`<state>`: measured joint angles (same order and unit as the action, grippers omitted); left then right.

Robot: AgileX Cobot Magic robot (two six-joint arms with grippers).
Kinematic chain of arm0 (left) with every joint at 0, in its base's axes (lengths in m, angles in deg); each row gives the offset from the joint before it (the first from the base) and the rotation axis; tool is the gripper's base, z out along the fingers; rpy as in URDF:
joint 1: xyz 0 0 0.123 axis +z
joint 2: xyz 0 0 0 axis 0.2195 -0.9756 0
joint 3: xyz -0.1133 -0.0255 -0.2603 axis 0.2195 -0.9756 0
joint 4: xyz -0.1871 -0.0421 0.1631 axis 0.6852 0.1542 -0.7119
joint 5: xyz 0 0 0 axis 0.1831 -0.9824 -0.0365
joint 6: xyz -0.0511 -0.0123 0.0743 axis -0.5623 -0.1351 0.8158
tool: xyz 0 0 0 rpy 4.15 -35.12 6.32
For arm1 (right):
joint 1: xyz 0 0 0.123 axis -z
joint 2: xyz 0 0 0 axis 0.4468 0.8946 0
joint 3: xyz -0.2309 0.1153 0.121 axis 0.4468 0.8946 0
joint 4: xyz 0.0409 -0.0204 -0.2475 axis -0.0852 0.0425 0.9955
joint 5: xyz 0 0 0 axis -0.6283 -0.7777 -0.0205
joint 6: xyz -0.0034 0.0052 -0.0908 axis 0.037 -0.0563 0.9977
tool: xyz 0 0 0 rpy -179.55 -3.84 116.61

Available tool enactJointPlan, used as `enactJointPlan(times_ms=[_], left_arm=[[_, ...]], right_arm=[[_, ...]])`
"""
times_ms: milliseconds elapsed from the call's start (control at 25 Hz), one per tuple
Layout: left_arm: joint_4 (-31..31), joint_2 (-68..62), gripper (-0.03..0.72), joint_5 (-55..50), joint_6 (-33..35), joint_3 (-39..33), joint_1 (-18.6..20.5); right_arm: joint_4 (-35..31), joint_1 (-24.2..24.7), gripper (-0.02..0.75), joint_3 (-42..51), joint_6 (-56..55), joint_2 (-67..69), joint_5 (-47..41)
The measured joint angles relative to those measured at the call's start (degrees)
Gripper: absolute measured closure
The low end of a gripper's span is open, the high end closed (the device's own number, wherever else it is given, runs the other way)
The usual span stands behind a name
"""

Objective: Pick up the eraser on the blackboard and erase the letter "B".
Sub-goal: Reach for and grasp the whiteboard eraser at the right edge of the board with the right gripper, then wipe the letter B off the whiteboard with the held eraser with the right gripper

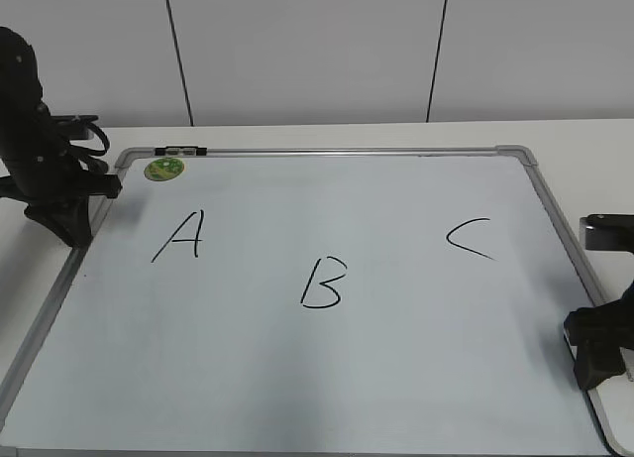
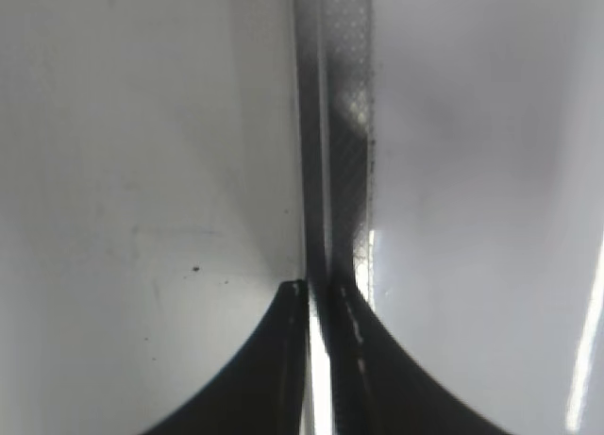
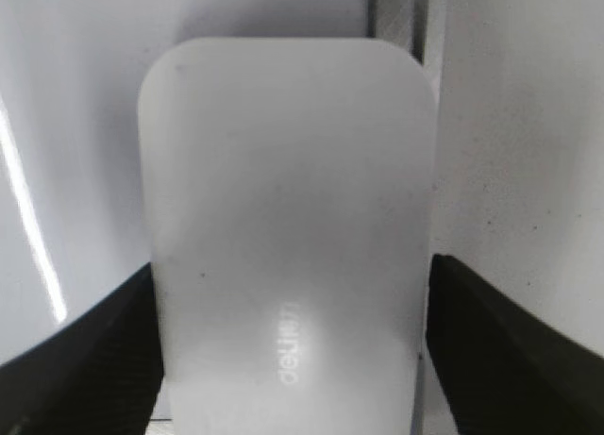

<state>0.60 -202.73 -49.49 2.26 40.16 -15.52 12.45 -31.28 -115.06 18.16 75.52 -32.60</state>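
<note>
The right pincer has its 2 fingers set along the long sides of the eraser, not yet clamped on it, about to grip across the narrow width so the flat face can later be drawn over the board. This happens at the right edge of the tabletop, by the board's right frame; the exterior view hides the eraser behind the arm. The left pincer rests with fingers together over the left frame rail, near the far-left corner, out of the way. The "B" sits mid-board, well apart from the "A" and "C". Nothing blocks the path; the magnet lies far left.
</note>
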Motion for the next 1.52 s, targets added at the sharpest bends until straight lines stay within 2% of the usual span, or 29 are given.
enactJointPlan(times_ms=[160,560,680,880,1120,1520], left_arm=[[0.0,0.0,0.643,0.0,0.0,0.0,0.0],[0.0,0.0,0.643,0.0,0.0,0.0,0.0],[0.21,0.0,0.643,0.0,0.0,0.0,0.0],[0.32,0.0,0.643,0.0,0.0,0.0,0.0],[0.7,0.0,0.643,0.0,0.0,0.0,0.0],[0.8,0.0,0.644,0.0,0.0,0.0,0.0]], right_arm=[[-0.46,0.0,0.204,-0.12,0.13,0.25,0.0],[-0.46,0.0,0.216,-0.24,0.35,0.25,0.0],[-0.77,0.0,0.216,-2.46,0.35,0.62,-3.45],[-0.62,-1.57,0.216,-13.63,0.35,2.25,-12.03],[0.0,-7.89,0.216,-29.44,0.35,10.99,-20.83],[-2.75,-15.24,0.216,-49.95,0.85,24.39,-26.72]])
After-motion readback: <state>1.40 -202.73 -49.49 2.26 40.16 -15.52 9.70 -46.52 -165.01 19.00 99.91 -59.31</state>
